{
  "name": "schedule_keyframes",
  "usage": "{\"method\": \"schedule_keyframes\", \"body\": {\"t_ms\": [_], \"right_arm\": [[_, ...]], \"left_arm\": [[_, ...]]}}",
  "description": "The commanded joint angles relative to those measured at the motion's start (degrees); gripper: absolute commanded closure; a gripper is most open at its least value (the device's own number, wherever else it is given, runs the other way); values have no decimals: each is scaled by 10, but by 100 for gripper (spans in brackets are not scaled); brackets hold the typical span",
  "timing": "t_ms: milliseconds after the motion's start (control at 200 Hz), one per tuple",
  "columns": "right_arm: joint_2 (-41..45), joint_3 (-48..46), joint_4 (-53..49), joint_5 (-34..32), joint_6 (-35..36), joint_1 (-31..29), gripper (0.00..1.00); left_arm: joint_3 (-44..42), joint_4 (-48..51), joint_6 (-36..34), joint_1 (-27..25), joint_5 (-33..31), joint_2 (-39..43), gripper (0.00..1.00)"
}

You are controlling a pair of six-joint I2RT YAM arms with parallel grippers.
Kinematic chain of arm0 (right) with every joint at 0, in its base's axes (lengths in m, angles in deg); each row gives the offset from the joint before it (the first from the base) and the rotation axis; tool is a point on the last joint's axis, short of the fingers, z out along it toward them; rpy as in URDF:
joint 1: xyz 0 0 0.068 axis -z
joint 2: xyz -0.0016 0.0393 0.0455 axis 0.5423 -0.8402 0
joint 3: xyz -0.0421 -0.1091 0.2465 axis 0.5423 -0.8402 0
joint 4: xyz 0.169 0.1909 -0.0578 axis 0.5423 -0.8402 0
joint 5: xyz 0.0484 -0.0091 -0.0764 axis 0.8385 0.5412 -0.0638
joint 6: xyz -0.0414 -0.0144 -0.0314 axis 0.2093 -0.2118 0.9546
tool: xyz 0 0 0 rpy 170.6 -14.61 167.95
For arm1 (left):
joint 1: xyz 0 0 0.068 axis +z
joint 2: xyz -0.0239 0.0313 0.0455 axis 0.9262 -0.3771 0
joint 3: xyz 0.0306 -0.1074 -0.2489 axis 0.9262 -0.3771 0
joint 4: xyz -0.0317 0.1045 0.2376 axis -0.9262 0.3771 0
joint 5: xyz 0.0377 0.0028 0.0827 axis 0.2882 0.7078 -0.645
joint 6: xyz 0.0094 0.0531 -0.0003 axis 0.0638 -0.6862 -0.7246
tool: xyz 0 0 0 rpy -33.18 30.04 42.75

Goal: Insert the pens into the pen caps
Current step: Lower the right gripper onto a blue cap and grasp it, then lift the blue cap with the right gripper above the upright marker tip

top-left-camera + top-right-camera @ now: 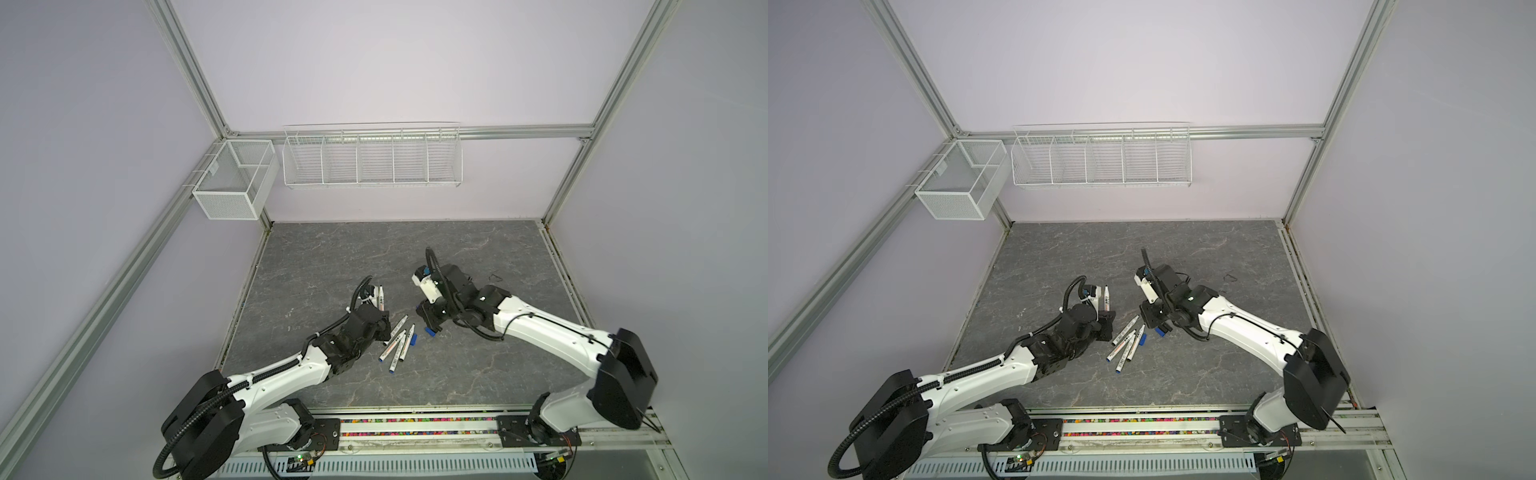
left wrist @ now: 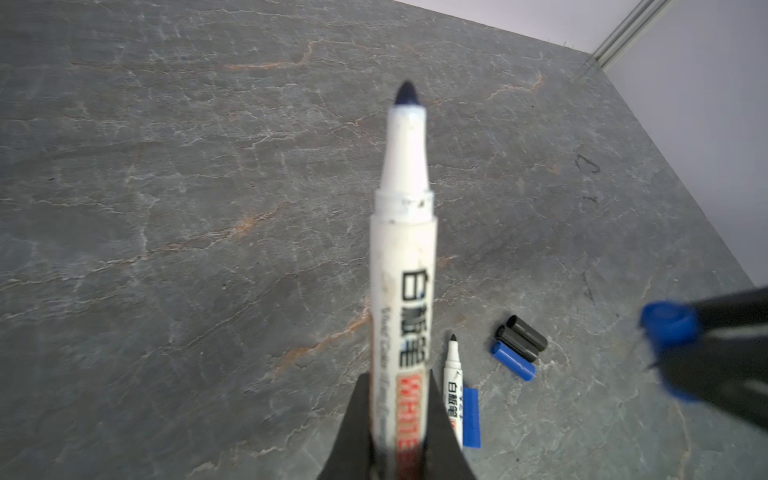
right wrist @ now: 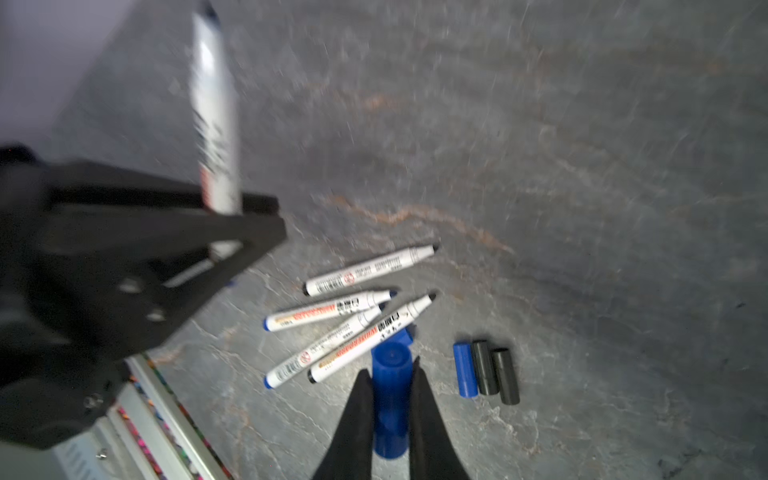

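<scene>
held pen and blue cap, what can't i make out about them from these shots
The held pen: rear end hidden inside the left hand in the left wrist view; label smeared by blur in the right wrist view.
The blue cap in the right hand: which end is open cannot be told, blurred in both wrist views.
Both top views: pen and cap too small to judge how they line up.

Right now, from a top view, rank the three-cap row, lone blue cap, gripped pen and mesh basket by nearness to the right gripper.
From the right gripper:
1. Three-cap row, by its fingertips.
2. Lone blue cap, beside the lying pens.
3. Gripped pen, in the left gripper.
4. Mesh basket, back-left corner.
</scene>
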Motion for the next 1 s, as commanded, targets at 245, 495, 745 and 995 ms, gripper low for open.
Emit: {"method": "schedule_keyframes", "body": {"t_ms": [245,495,745,995], "right_arm": [[58,-44,130,201,-36,63,93],[65,-55,166,204,-51,64,93],[63,-42,201,162,-53,65,93],[28,-9,209,171,-47,65,93]], "left_arm": [[1,-102,-64,-19,139,2,100],[-2,-105,-69,-27,141,8,100],[3,-101,-73,-31,145,1,100],[7,-102,-79,-34,151,-4,100]]}}
